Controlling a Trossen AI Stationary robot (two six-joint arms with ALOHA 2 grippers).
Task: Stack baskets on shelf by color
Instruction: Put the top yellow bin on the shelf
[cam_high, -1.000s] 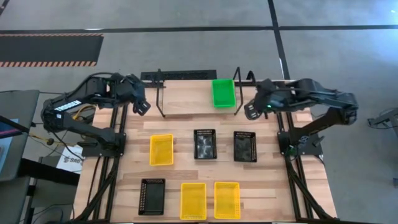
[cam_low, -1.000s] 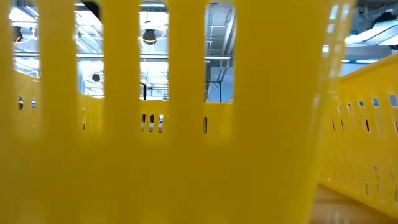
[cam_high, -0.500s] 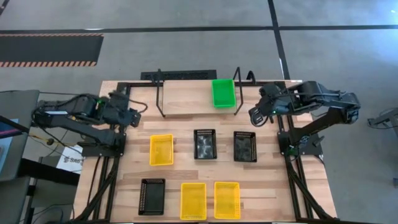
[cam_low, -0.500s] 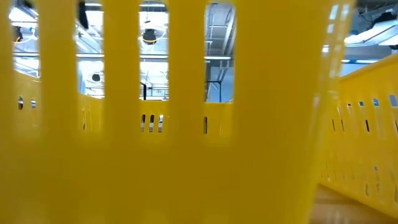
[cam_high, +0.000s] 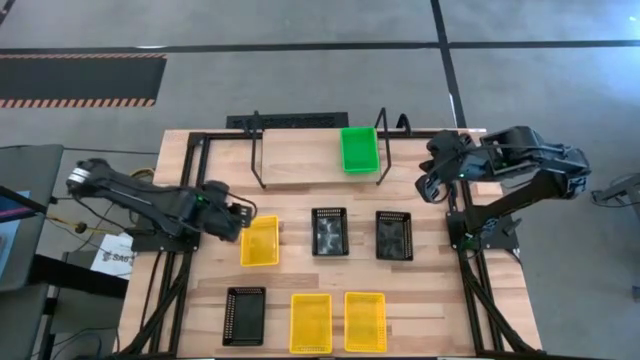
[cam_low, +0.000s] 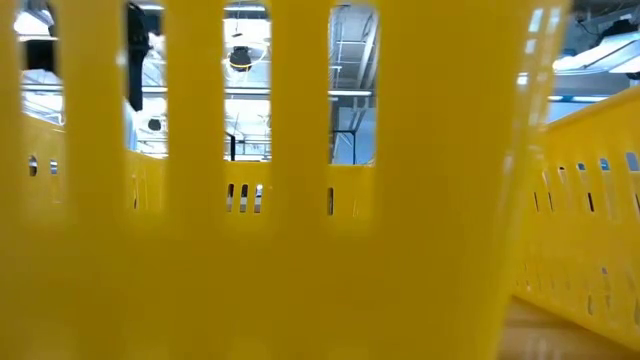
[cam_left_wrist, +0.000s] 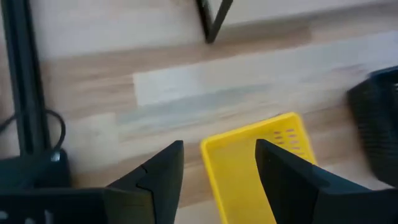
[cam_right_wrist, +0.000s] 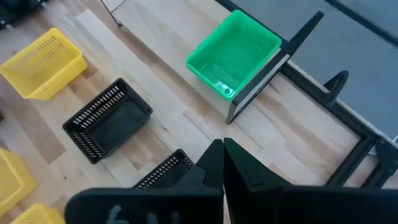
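Note:
The shelf stands at the table's far side with a green basket on its right end. On the table lie yellow baskets and black baskets. My left gripper is open over the far left corner of the left yellow basket. One finger stands outside its left wall and the other over its inside, neither touching. My right gripper is shut and holds nothing, in the air beside the shelf's right end.
The black table frame runs along both sides, close to the left arm. In the low view a yellow basket wall fills nearly the whole picture. Bare wood lies between the shelf and the middle row of baskets.
My left gripper has swung from the shelf's left end toward the table's near edge and down, rolling its wrist, and now stands over the left yellow basket's far left corner. My right gripper has drifted a little toward the table's right edge. No basket has moved.

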